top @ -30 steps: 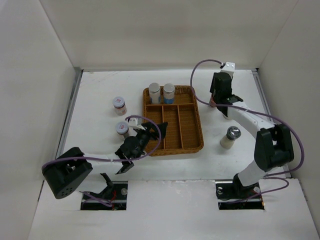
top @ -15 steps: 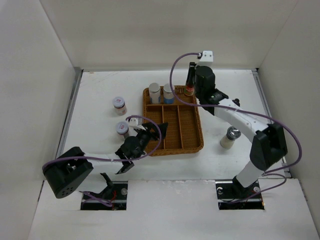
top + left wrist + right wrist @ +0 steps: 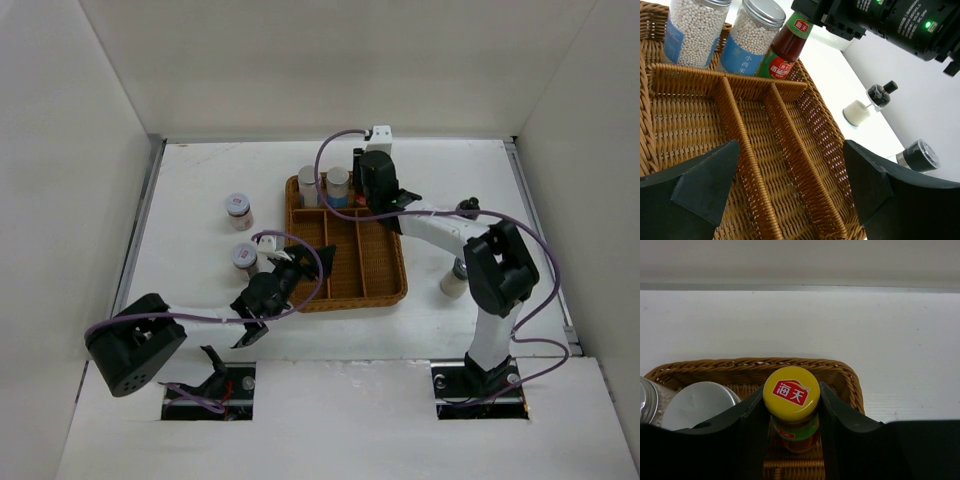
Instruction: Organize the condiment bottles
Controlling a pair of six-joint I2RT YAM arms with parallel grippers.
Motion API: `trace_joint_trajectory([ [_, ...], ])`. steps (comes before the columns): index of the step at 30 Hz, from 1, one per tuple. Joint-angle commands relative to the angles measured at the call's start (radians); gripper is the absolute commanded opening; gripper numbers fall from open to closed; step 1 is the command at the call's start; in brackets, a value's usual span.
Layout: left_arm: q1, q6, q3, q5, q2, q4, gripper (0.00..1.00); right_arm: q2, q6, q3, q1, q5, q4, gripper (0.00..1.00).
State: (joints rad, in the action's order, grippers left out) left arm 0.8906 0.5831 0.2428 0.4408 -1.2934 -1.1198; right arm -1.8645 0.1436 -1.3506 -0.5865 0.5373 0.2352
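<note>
Right gripper [image 3: 792, 395] clamped on the sauce bottle [image 3: 785, 55] at the compartment of the wicker tray [image 3: 790, 165] nearest the table's far edge, beside 2 jars [image 3: 752, 37]; advisable to lower it upright, clear of them, before releasing; left gripper [image 3: 790, 150] spread open.

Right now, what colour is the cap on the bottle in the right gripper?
The sauce bottle cap is yellow with a red logo; best in right wrist view.

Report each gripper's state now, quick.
Left gripper: open, empty, over the wicker tray.
Right gripper: closed on the yellow-capped sauce bottle.
</note>
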Motion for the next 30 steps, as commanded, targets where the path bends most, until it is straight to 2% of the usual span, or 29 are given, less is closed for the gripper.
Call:
trace_joint_trajectory([
  [1, -0.009, -0.003, 0.015, -0.007, -0.007, -0.063, 0.85, 0.042, 0.033, 0.022, -0.017, 0.027, 0.133, 0.42],
  [7, -0.009, -0.002, 0.016, -0.007, -0.007, -0.061, 0.85, 0.074, 0.050, 0.059, -0.022, 0.046, 0.138, 0.56],
  [10, -0.006, -0.003, 0.016, -0.007, 0.002, -0.057, 0.85, 0.100, 0.051, 0.067, -0.022, 0.046, 0.136, 0.68],
  [16, -0.008, -0.005, 0.024, -0.007, -0.001, -0.049, 0.84, 0.182, 0.056, 0.085, -0.023, 0.041, 0.122, 0.73],
  [19, -0.009, -0.012, 0.041, -0.002, 0.006, -0.020, 0.83, 0.257, 0.060, 0.125, -0.025, 0.038, 0.115, 0.80],
  [21, -0.015, -0.019, 0.062, 0.001, 0.017, 0.030, 0.77, 0.319, 0.066, 0.165, -0.025, 0.036, 0.104, 0.84],
  [23, -0.015, -0.034, 0.099, 0.004, 0.035, 0.118, 0.66, 0.402, 0.083, 0.235, -0.025, 0.036, 0.098, 0.84],
  [24, -0.017, -0.035, 0.117, 0.009, 0.049, 0.168, 0.58, 0.451, 0.100, 0.284, -0.029, 0.039, 0.098, 0.82],
  [25, -0.015, -0.037, 0.140, 0.024, 0.075, 0.240, 0.50, 0.503, 0.129, 0.342, -0.032, 0.039, 0.098, 0.74],
  [26, -0.015, -0.037, 0.154, 0.038, 0.095, 0.292, 0.46, 0.558, 0.170, 0.405, -0.035, 0.035, 0.098, 0.62],
  [28, -0.014, -0.035, 0.200, 0.097, 0.167, 0.470, 0.42, 0.660, 0.262, 0.526, -0.048, 0.018, 0.093, 0.28],
  [29, -0.014, -0.037, 0.222, 0.136, 0.208, 0.567, 0.41, 0.701, 0.301, 0.577, -0.052, 0.000, 0.079, 0.20],
  [30, -0.018, -0.040, 0.245, 0.174, 0.251, 0.672, 0.41, 0.735, 0.330, 0.615, -0.057, -0.014, 0.060, 0.17],
])
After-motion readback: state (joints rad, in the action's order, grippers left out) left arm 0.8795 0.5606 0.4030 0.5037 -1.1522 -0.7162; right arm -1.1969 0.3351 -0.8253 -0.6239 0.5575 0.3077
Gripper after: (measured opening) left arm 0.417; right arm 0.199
